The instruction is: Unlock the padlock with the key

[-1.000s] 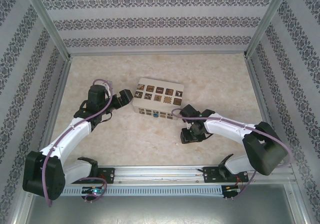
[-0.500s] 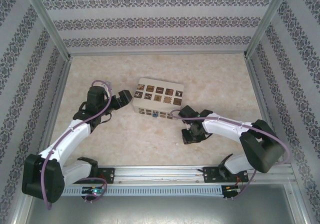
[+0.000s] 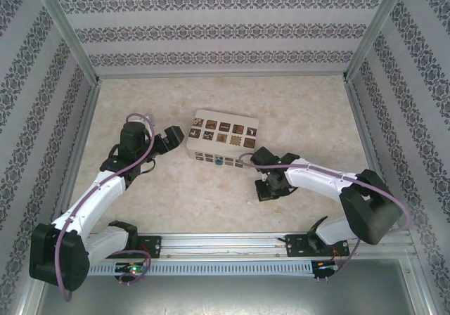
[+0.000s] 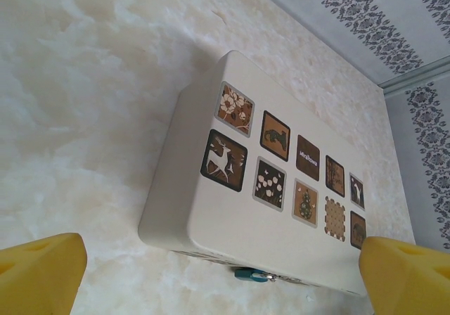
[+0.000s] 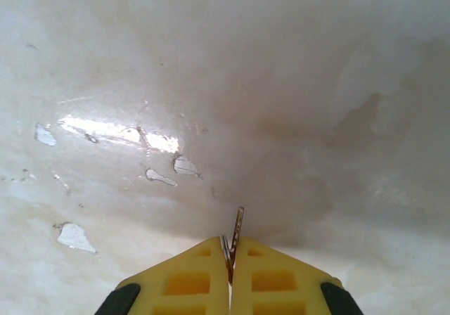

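Right gripper (image 5: 230, 245), bottom centre of the right wrist view: yellow fingers (image 5: 190, 266) pressed together, clamped on a thin dark-silvery metal key (image 5: 238, 223). The key's end pokes up past the tips toward the glossy pale marbled table (image 5: 281, 83). Key leans slightly right; cannot tell whether it touches the surface or hangs clear. In the top view the right gripper (image 3: 271, 190) sits right of centre, nose down over bare table, near the lock but apart from it.

Further up: small blue-bodied padlock (image 3: 220, 162) with a silver shackle, on the near face of the white rectangular box with brown patterned squares (image 3: 221, 136), centre of frame. In the left wrist view the padlock (image 4: 251, 275) is at bottom centre, just a blue sliver under the lower edge of the white box (image 4: 211, 216) (keyhole not visible, shackle too small to judge).

Left gripper (image 3: 174, 138), centre-left of the top view, just beside the box's left end. Its yellow fingers (image 4: 39, 269) stand wide apart in the bottom corners of the left wrist view, around nothing; the box lies beyond them, not touched.

Progress, my read: key pickup done, or as good as. Nothing shows the padlock undone. Left to do: carry key to padlock, line up with the keyhole, insert, turn, free the shackle. The left gripper looks placed to steady the box. Early stage.
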Robot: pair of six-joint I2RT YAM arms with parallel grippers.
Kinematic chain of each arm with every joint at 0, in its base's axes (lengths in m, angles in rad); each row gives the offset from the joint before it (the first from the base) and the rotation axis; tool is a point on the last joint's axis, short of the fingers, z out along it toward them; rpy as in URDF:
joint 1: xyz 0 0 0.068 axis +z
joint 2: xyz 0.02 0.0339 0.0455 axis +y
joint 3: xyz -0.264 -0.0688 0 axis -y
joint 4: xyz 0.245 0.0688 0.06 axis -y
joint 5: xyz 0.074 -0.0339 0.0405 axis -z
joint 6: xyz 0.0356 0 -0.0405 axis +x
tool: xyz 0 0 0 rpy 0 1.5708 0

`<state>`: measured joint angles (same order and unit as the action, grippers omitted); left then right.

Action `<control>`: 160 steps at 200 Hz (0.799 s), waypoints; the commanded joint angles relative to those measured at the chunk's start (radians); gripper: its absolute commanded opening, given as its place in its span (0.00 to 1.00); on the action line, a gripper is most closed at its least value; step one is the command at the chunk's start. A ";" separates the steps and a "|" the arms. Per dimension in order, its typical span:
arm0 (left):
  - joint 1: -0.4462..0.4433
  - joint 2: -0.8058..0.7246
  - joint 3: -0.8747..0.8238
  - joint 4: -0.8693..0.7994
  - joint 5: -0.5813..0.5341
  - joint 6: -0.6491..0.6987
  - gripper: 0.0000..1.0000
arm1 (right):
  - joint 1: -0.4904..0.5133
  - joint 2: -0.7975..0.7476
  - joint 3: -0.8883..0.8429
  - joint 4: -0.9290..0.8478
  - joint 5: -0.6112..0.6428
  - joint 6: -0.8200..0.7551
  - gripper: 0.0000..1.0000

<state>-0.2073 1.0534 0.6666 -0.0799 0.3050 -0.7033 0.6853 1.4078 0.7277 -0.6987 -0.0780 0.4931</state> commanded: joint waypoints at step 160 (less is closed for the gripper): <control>-0.162 0.024 0.440 -0.304 0.065 -0.028 0.96 | 0.119 -0.434 0.064 0.670 0.155 -0.878 0.00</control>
<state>-0.3119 1.0458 1.0306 -0.2985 0.4038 -0.7158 0.7841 0.9871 0.8154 -0.1963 0.0471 -0.1360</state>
